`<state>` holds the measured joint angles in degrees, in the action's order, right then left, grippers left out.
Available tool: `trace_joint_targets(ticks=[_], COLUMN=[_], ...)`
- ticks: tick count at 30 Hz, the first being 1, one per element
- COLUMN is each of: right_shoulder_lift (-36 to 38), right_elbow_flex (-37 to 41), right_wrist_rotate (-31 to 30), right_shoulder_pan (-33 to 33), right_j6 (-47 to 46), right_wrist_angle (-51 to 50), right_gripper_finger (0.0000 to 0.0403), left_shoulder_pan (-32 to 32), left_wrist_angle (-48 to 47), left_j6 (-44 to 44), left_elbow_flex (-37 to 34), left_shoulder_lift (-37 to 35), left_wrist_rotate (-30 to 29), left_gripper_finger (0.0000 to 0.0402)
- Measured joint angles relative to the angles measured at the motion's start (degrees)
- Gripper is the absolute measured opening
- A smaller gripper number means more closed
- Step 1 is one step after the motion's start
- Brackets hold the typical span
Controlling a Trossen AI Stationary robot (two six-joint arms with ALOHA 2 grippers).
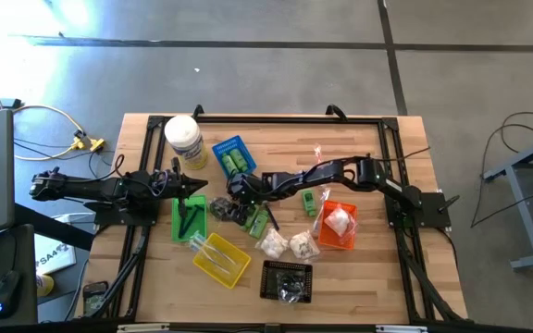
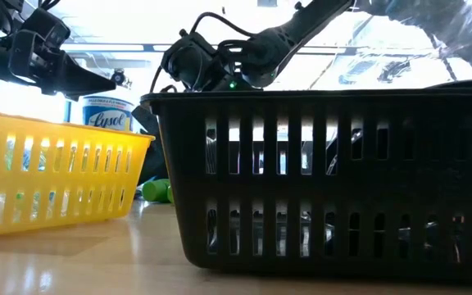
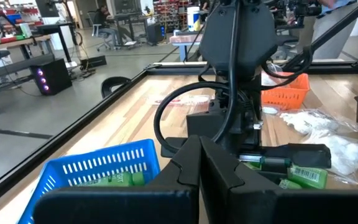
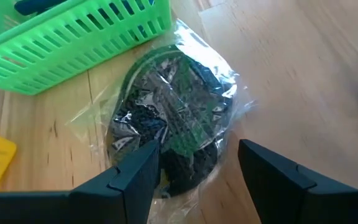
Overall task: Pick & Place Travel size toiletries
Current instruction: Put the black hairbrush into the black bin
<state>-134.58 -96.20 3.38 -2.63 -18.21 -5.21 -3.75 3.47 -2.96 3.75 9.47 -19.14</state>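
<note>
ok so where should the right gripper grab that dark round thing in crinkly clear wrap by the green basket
Probably at a slant across the dark round item in clear wrap, which lies flat on the wooden table. The open right gripper already straddles one edge. Pinch the firm disc, not the loose film, staying off the green plastic basket.

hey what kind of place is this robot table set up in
Probably a workshop or robotics lab: bare concrete floor around the wooden table, loose cables on the floor, and workbenches in the room behind.

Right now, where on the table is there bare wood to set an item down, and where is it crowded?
Bare wood lies along the table right of the black basket, and at the far edge right of the blue basket. The middle is crowded: the right gripper with open fingers over a clear-wrapped packet, green basket, white packets.
</note>
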Motion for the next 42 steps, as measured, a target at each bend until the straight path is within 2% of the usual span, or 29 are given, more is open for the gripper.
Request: trace_joint_targets(ticks=[3,6,9,14,16,25,28,31,37,42], right_shoulder_lift=[0.0,0.0,0.0,0.0,0.0,3.7,6.5,10.0,18.9,29.7], right_elbow_flex=[0.0,0.0,0.0,0.0,0.0,0.1,0.1,0.1,2.8,8.1], right_wrist_rotate=[0.1,-0.4,-0.4,-0.9,-1.3,-2.1,-4.5,-7.5,-4.5,-6.0], right_shoulder_pan=[0.0,0.0,0.0,-0.1,-0.1,0.1,0.6,1.3,1.2,0.3], right_j6=[0.4,1.0,2.1,3.5,3.5,6.5,8.7,11.1,14.4,16.8], right_wrist_angle=[0.0,0.1,0.8,1.6,1.6,0.6,-0.7,-4.2,-6.6,-6.7], right_gripper_finger=[0.0208,0.0180,0.0133,0.0032,0.0011,0.0003,0.0003,0.0003,0.0003,0.0003], left_shoulder_pan=[0.0,0.0,0.0,0.0,0.0,0.0,0.0,0.0,0.0,0.0], left_wrist_angle=[0.0,0.0,0.0,0.0,0.0,0.0,0.0,-0.1,-0.3,-0.4], left_j6=[0.0,0.0,0.2,0.2,0.2,0.2,0.2,0.2,0.2,0.4], left_elbow_flex=[0.0,0.0,0.0,0.0,0.0,0.0,0.0,0.0,0.0,0.0], left_shoulder_lift=[0.0,0.0,0.0,0.0,0.0,0.0,0.0,0.0,0.0,0.0], left_wrist_rotate=[0.0,0.0,0.0,0.0,0.0,0.0,0.0,0.0,0.0,0.0], left_gripper_finger=[0.0000,0.0000,0.0000,0.0000,0.0000,0.0000,0.0000,0.0000,0.0000,0.0000])
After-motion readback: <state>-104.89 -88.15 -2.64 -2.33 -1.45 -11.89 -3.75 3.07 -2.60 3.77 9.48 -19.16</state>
